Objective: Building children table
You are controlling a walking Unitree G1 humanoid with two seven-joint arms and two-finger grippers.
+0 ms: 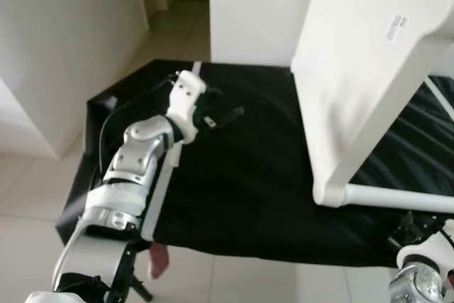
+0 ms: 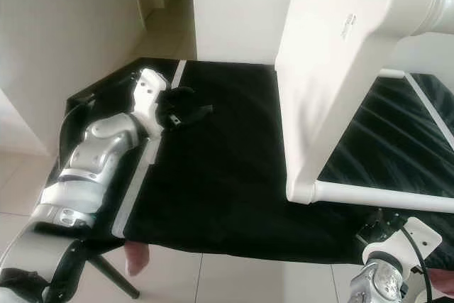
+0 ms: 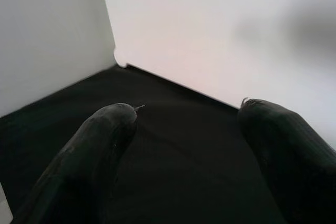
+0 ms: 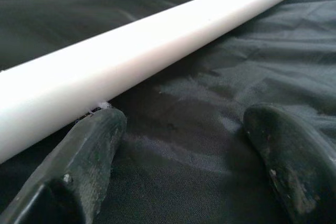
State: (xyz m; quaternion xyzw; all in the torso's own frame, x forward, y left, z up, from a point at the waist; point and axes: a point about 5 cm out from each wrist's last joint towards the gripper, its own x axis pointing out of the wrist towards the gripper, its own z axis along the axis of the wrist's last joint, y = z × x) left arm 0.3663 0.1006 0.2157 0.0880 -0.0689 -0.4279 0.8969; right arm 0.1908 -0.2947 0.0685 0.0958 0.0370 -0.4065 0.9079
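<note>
Right gripper (image 4: 178,145) jaws wide apart, empty.

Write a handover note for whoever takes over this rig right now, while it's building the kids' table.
Left gripper: open, empty, held over the black cloth.
Right gripper: open, empty, low on the cloth beside a white table leg.
White tabletop: tipped on its side on the cloth, at least three legs attached.
Left: whether more legs are needed cannot be told; then the table must be stood up.
</note>
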